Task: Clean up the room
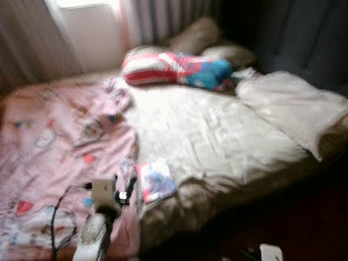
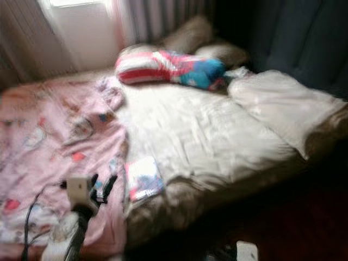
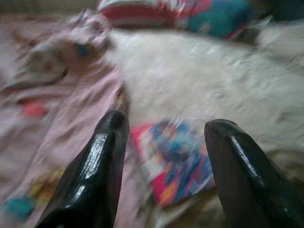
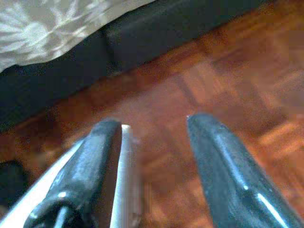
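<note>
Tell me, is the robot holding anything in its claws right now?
No. The left gripper is open short of the colourful book on the bed, not gripping it. The right gripper hangs open over the wooden floor.

The bed carries a pink patterned blanket on its left half and a white sheet on its right. A colourful book lies near the front edge where the two meet. A striped red, white and blue pillow rests at the head, a white pillow beside it.
</note>
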Motion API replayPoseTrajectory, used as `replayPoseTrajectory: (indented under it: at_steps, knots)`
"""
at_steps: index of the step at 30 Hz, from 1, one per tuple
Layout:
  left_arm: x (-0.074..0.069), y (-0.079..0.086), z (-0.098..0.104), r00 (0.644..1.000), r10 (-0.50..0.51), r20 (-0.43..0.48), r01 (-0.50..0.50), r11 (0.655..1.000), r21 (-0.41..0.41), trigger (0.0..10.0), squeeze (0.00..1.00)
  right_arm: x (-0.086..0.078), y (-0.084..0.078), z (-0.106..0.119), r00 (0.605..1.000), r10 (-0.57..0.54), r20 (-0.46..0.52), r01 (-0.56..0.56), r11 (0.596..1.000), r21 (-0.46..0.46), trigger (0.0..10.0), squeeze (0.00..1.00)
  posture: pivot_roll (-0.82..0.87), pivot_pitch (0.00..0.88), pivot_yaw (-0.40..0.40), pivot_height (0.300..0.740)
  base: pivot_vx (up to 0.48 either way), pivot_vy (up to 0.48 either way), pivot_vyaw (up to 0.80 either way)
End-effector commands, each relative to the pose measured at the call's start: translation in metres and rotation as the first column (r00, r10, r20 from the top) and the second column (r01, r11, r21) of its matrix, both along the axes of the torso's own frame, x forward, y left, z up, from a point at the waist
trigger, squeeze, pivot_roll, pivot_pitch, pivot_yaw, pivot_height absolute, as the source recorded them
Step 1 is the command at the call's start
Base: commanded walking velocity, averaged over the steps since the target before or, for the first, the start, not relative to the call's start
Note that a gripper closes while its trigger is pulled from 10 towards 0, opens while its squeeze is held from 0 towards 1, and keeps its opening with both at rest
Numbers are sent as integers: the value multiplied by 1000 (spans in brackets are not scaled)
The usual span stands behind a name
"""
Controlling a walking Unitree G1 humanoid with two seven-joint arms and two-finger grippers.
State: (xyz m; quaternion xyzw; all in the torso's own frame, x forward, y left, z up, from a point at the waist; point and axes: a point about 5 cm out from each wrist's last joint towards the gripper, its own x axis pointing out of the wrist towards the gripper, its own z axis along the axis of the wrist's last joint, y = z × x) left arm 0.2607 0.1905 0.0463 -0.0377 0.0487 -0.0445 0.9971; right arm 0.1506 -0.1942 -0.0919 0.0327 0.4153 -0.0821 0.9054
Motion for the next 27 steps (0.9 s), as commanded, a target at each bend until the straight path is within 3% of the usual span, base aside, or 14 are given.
replayPoseTrajectory:
  at_steps: [1,17,23,27]
  knots:
    - [-2,0,-3,1000,-2,-22,2,1000,-2,10000,0,-7,6,-4,1000,3,-29,-2,1000,19,10000,0,14,18,41,646,0,0,0]
    - [-2,0,-3,1000,6,-21,-6,1000,-12,10000,0,-6,6,-4,999,10,-38,-9,1000,22,10000,0,24,40,34,646,0,0,0]
    - [-2,-1,-2,1000,9,-21,-9,1000,-13,10000,0,-5,6,-4,999,14,-36,-13,1000,21,10000,0,22,45,33,612,0,0,0]
    - [-2,0,-2,1000,10,-21,-11,1000,-14,10000,0,-5,6,-4,999,8,-32,-7,1000,24,10000,0,23,46,32,612,0,0,0]
